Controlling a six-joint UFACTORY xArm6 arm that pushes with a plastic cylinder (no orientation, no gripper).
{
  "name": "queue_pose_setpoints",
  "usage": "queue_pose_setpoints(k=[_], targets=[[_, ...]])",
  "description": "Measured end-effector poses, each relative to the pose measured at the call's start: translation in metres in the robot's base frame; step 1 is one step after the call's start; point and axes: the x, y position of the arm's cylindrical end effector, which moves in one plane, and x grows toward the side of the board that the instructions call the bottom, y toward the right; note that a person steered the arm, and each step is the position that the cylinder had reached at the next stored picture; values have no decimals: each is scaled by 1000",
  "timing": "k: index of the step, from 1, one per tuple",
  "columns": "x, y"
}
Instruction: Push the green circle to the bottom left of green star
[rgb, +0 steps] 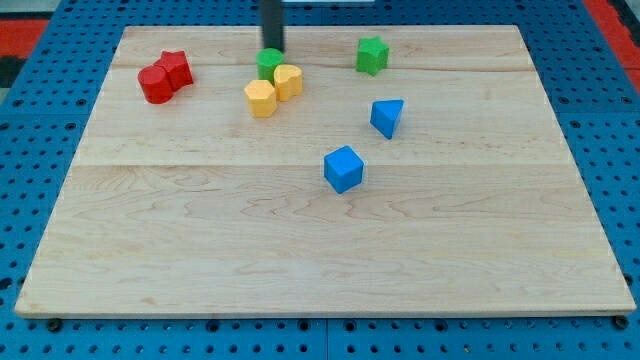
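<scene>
Pale wooden board (320, 250) lying on a blue pegboard surface (40, 120); single camera view. Landmark: the green star (372, 55), near the board's top edge, right of centre.

Green circle (269, 63) sits to the view's left of the green star, at about the same height, apart from it with bare wood between. Dark rod comes down from the view's top; its tip (273, 50) is at the circle's top edge, on the far side of it, seemingly touching, though contact can't be confirmed. The arm carries no gripper, just this plain rod, so nothing to spread or pinch.

Two yellow blocks crowd the circle on the side away from the star's level: one yellow block (288, 81) just below-right of the circle and touching it, the other yellow block (260, 98) below, touching its yellow neighbour.

Red star (176, 67) and red circle (155, 84), pressed together, far to the view's left of the green star.

Blue triangle (387, 117) below the green star, slightly right. Blue cube (343, 168) further below it, slightly left.
</scene>
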Motion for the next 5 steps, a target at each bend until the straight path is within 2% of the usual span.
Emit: queue_pose_setpoints(k=[1,2,3,4,5], targets=[[4,-52],[26,-56],[43,-22],[43,21],[43,38]])
